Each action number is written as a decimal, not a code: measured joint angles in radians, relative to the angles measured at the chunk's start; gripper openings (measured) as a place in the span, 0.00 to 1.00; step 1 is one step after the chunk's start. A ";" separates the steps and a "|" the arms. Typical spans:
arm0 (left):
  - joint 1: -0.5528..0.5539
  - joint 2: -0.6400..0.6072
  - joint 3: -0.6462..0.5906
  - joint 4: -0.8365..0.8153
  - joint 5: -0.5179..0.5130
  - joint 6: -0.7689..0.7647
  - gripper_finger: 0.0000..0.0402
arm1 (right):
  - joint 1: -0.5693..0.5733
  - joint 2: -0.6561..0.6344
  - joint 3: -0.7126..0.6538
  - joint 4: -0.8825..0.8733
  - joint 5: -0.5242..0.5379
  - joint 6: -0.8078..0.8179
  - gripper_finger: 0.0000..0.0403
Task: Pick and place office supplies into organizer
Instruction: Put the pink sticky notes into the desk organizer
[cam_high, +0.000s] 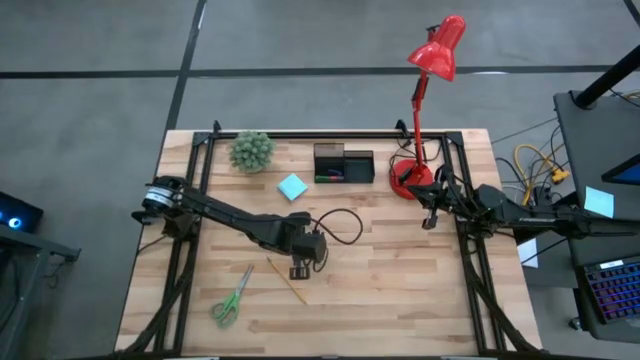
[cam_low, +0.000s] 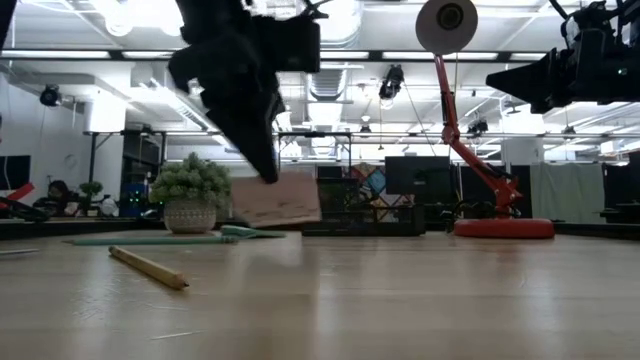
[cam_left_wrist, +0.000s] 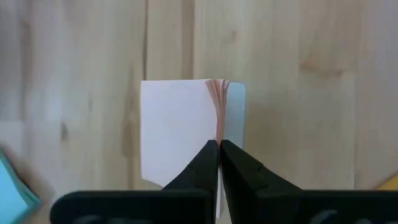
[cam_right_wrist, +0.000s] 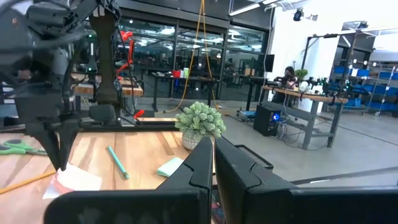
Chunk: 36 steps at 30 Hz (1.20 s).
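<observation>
Already, the left tool (cam_high: 298, 271) was clamped on the pink sticky-note pad (cam_left_wrist: 186, 127), pinching it by one edge; in the low view the pad (cam_low: 275, 200) hung tilted, clear of the counter (cam_high: 400, 280), near its middle. The black organizer (cam_high: 343, 165) stood at the far edge, between the small potted plant (cam_high: 251, 150) and the red desk lamp (cam_high: 420, 100), and something green and pink showed in one of its compartments, though what exactly could not be told.

Much seemed left to do. The light-blue sticky-note pad (cam_high: 291, 187) lay just left of the organizer, the yellow pencil (cam_high: 285, 280) lay beside the left tool, the green-handled scissors (cam_high: 230, 297) rested nearer the front left corner, and a teal pen (cam_right_wrist: 116, 161) lay on the wood in the right wrist view. None of these was in the organizer.

The right tool (cam_high: 432, 215) waited near the lamp's base, its fingers together and empty.

The blue pad sat close to the path between the held pad and the organizer; it might be brushed on the way over.
</observation>
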 joint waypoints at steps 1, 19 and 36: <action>0.005 0.000 0.011 0.000 -0.005 0.016 0.00 | 0.000 0.000 0.000 0.000 0.000 0.000 0.02; 0.164 0.000 0.097 0.262 -0.074 0.370 0.00 | 0.000 0.000 0.000 0.008 0.000 0.016 0.02; 0.341 0.094 0.096 0.593 -0.095 0.514 0.00 | 0.000 0.000 0.000 0.008 0.000 0.016 0.02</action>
